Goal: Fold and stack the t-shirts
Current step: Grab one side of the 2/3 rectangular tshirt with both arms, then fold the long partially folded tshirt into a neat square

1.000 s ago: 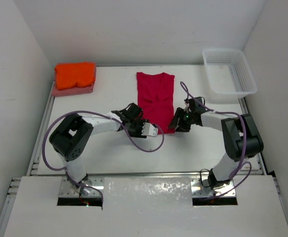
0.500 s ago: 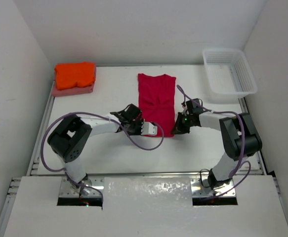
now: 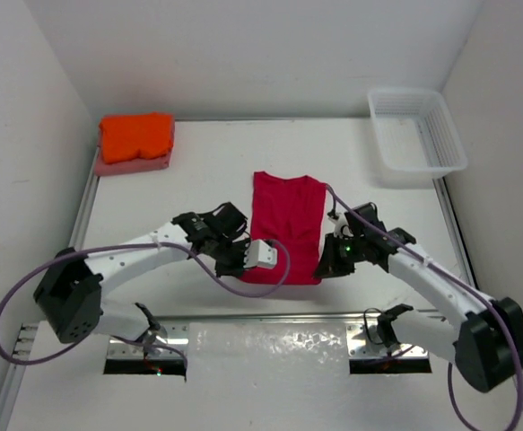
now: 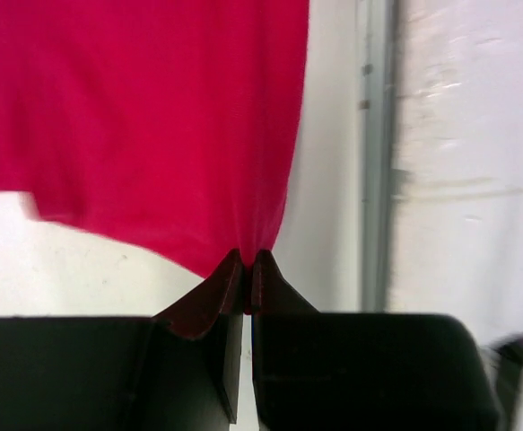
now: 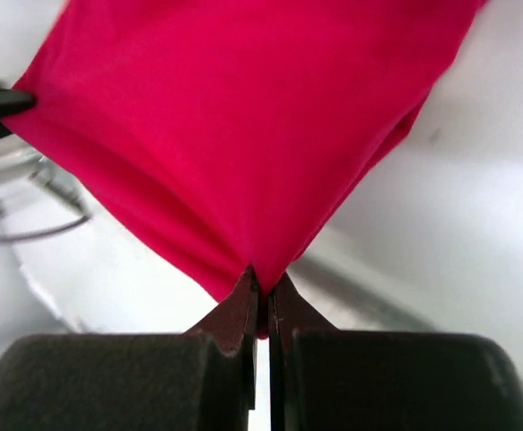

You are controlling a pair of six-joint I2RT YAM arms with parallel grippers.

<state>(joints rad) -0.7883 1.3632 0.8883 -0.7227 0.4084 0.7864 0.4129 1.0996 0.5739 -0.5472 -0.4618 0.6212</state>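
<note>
The crimson t-shirt (image 3: 285,226) lies as a long strip in the middle of the table, stretched toward the near edge. My left gripper (image 3: 243,268) is shut on its near left corner, the cloth (image 4: 153,117) pinched between the jaw tips (image 4: 248,262). At the near right corner my right gripper (image 3: 324,266) is shut on the same shirt (image 5: 243,117), with the fabric pulled taut into the tips (image 5: 263,285). The orange t-shirt (image 3: 136,135) sits folded on top of the folded salmon-pink t-shirt (image 3: 135,164) at the far left corner.
A white mesh basket (image 3: 415,133) stands at the far right corner. A metal rail (image 4: 378,153) runs along the table's near edge, close to both grippers. Purple cables (image 3: 261,278) hang from the arms beside the shirt.
Both grippers closed on the crimson shirt's near corners and drew back toward the near edge. The shirt slid with them and its near end now lies closer to the rail.
</note>
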